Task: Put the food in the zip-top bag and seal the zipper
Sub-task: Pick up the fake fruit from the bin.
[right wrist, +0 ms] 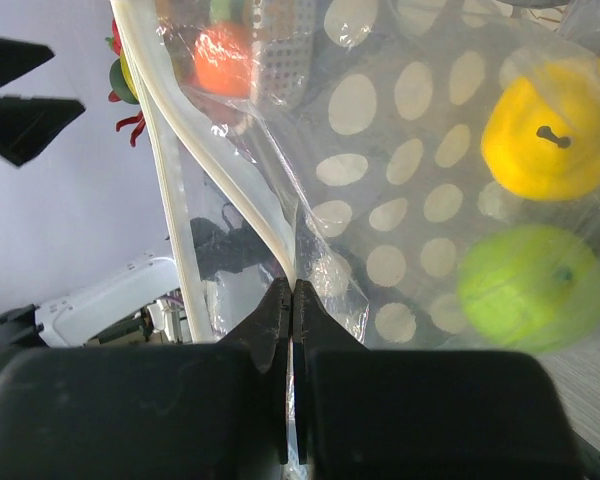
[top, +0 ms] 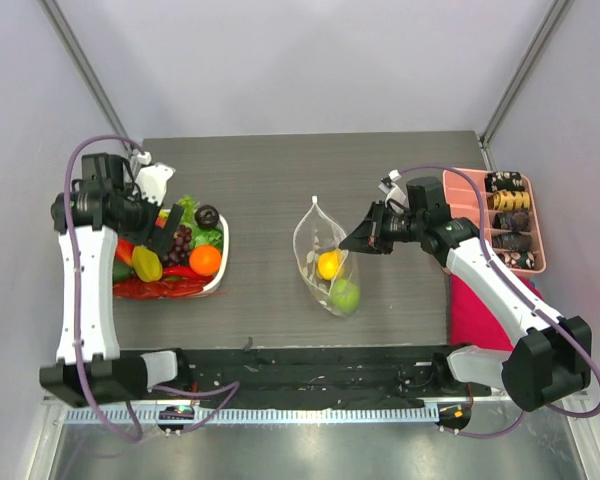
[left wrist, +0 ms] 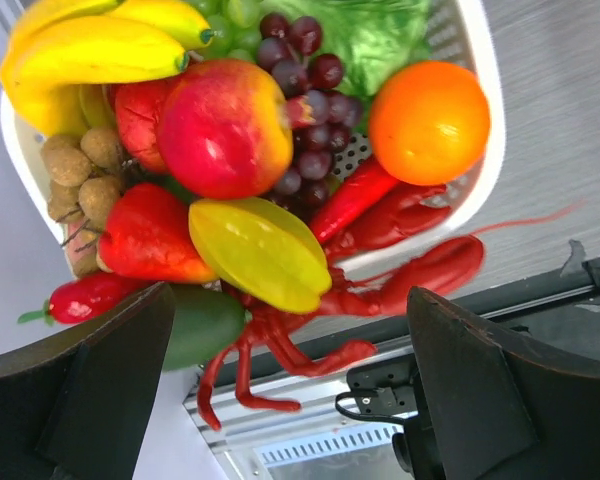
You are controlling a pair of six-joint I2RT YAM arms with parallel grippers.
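Note:
The dotted zip-top bag stands on the table's middle with its mouth held open and upward. It holds a yellow fruit and a green apple. My right gripper is shut on the bag's mouth edge, on the zipper strip; in the right wrist view the fruit and apple show through the plastic. My left gripper hangs open over the white basket of food. In the left wrist view a yellow star fruit, a red apple and an orange lie between and beyond its jaws.
A pink divided tray with dark and yellow patterned rolled-up socks stands at the back right. A magenta cloth lies below it. A red toy lobster hangs over the basket's near rim by the table's front edge.

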